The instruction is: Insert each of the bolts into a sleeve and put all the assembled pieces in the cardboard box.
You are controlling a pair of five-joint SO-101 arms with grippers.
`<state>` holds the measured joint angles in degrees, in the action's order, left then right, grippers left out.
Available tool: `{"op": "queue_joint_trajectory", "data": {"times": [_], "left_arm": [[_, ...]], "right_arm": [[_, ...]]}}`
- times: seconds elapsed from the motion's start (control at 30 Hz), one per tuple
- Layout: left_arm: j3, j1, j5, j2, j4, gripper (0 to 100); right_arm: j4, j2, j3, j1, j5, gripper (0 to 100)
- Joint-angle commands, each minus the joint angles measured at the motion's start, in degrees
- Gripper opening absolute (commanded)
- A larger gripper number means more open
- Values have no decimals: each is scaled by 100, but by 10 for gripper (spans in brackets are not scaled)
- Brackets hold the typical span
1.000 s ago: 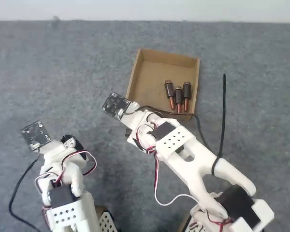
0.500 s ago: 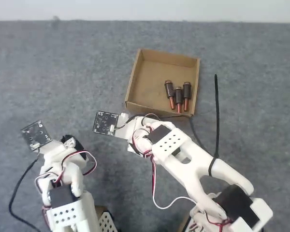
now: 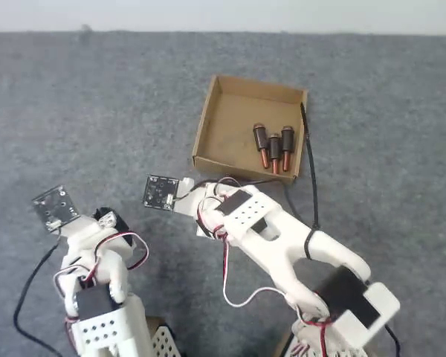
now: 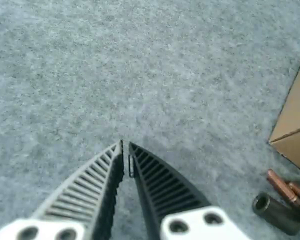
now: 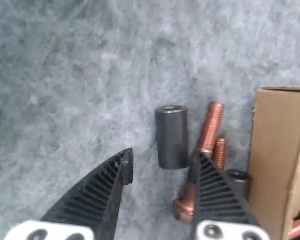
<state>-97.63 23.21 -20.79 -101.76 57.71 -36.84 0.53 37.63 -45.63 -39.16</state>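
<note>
The cardboard box (image 3: 224,128) stands at the table's middle back with three assembled pieces (image 3: 273,147) lying side by side in it. In the right wrist view my right gripper (image 5: 162,153) is open just above the carpet. A loose dark sleeve (image 5: 171,136) lies between and just past its fingertips. Beside it lie copper bolts (image 5: 210,127), a second sleeve (image 5: 238,177) and the box wall (image 5: 280,145). My left gripper (image 4: 125,145) is shut on nothing over bare carpet, with a sleeve (image 4: 277,213) and bolts (image 4: 281,184) off to one side, near the box corner (image 4: 295,125).
Grey carpet covers the table. The right arm (image 3: 245,216) stretches from the front edge to just in front of the box and covers the loose parts from above. A black cable (image 3: 310,171) runs past the box's right side. The left arm (image 3: 97,253) sits at the front left.
The right arm has swung left and back from the box's front corner, so its wrist camera now sits farther left. The black cable has shifted left. The left arm has not moved.
</note>
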Motion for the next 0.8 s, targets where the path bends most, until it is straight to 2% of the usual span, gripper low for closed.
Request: {"op": "queue_joint_trajectory", "data": {"times": [0.0,0.27,0.43,0.6,0.77], "left_arm": [[101,35,70,-123,-44,12],[101,35,79,-123,-44,12],[101,35,325,-123,-44,12],[101,35,334,-123,-44,12],[101,35,334,-123,-44,12]], "right_arm": [[119,4,-413,-4,-26,81],[127,-40,-457,-22,-53,84],[127,-48,-501,-31,-62,87],[110,-242,-624,-31,-62,151],[75,-655,-1002,-31,-62,110]]}}
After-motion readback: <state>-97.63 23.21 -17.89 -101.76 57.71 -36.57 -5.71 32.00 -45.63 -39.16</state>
